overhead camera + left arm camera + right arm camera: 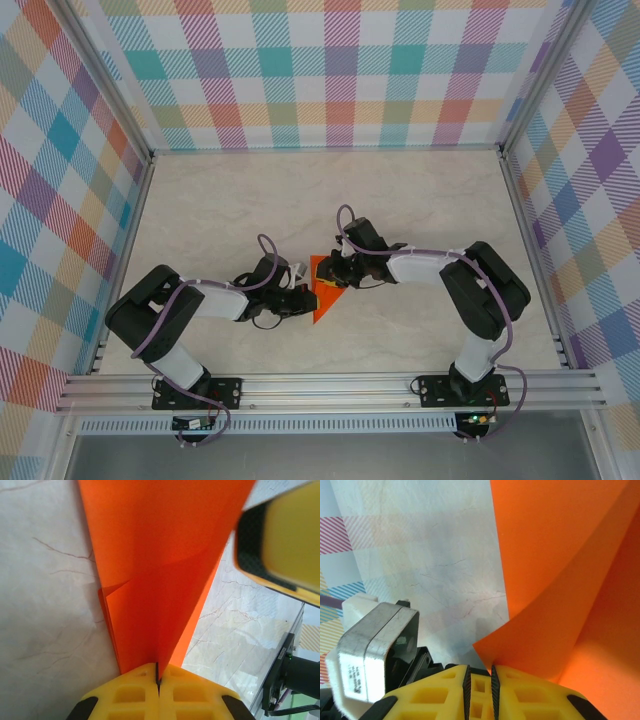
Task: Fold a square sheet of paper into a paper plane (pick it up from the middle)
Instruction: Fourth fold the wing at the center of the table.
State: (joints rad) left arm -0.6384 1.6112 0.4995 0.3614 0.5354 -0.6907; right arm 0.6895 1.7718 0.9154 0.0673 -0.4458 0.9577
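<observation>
The paper plane (324,288) is bright orange paper folded to a taper, lying at the table's middle with its point toward the near edge. My left gripper (303,299) comes at it from the left. In the left wrist view the left gripper (159,676) is shut on a raised fold of the orange paper (160,570). My right gripper (337,272) sits at the paper's far end. In the right wrist view the right gripper (480,674) shows a narrow empty gap, and a lifted corner of the paper (555,580) touches the tip of its right finger (530,690).
The marble-patterned table (250,210) has checkered walls (330,70) on three sides and a metal rail (330,388) along the near edge. The right gripper's yellow finger (287,535) hangs close above the paper. The left arm's camera block (370,650) is just left of the right jaws.
</observation>
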